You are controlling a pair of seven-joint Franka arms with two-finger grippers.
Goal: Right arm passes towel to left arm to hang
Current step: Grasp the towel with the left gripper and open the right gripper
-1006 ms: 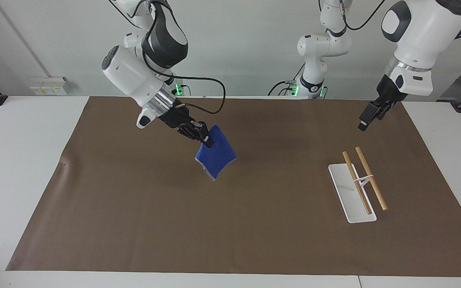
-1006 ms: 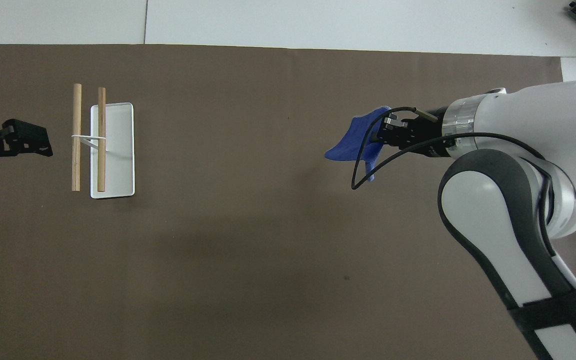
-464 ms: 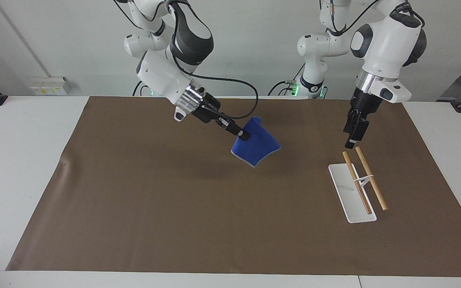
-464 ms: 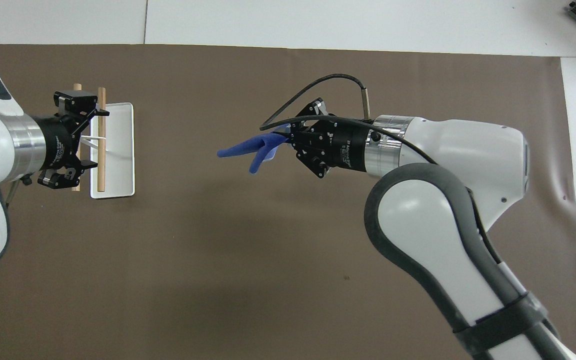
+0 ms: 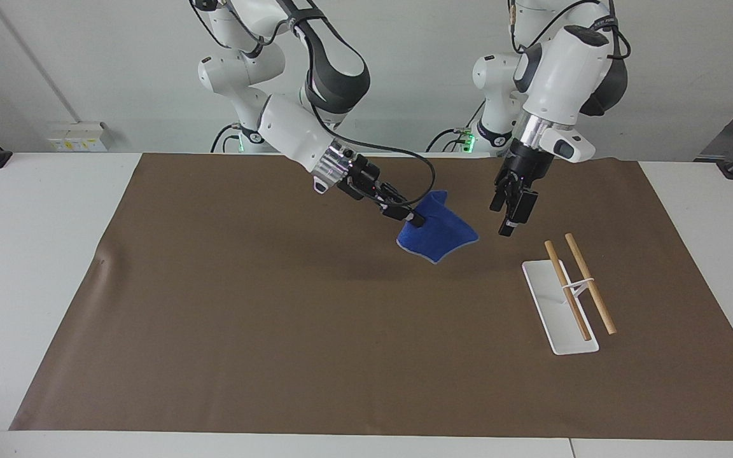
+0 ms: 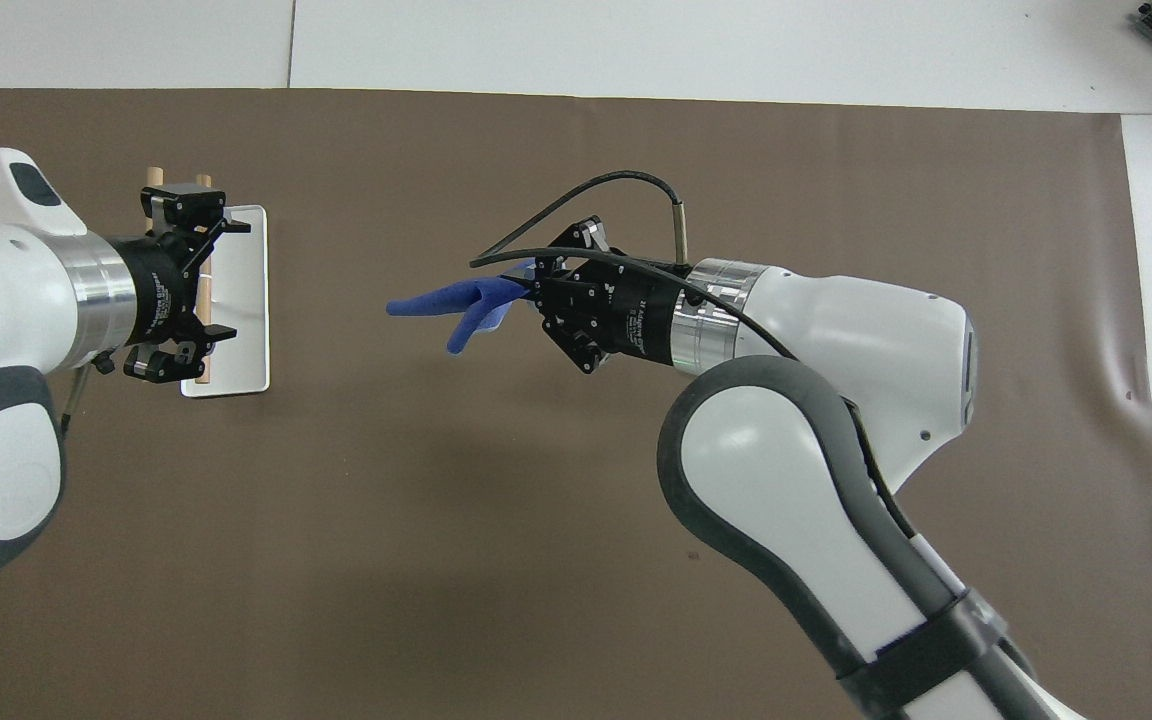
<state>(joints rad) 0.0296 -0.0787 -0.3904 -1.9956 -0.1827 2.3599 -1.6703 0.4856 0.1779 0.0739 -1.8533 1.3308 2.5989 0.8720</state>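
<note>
Clamped together on one corner of the small bright-blue terry towel (image 5: 438, 233), the right arm's jaws hold the cloth up in the air over the middle of the brown mat (image 5: 277, 318) that covers the white surface (image 5: 35, 254), and the rest of the towel droops from the right gripper (image 5: 415, 221) toward the left arm's end of the surface. The left arm's jaws stand apart and empty; the left gripper (image 5: 508, 228) points down, hanging over the mat just beside the towel's free edge but not touching it, with a clear gap showing between them in the facing view. Nearer that end of the surface stands the small rack, two light wooden rods on a white rectangular base (image 5: 569, 299), and nothing hangs on it. By my reading, the step in hand is the handover itself: the towel is being offered and the receiving arm is closing in. The next move probably calls for the left gripper to bring its parted jaws around the drooping free edge and close before the right arm lets go; a release too early would drop the cloth onto the mat.
</note>
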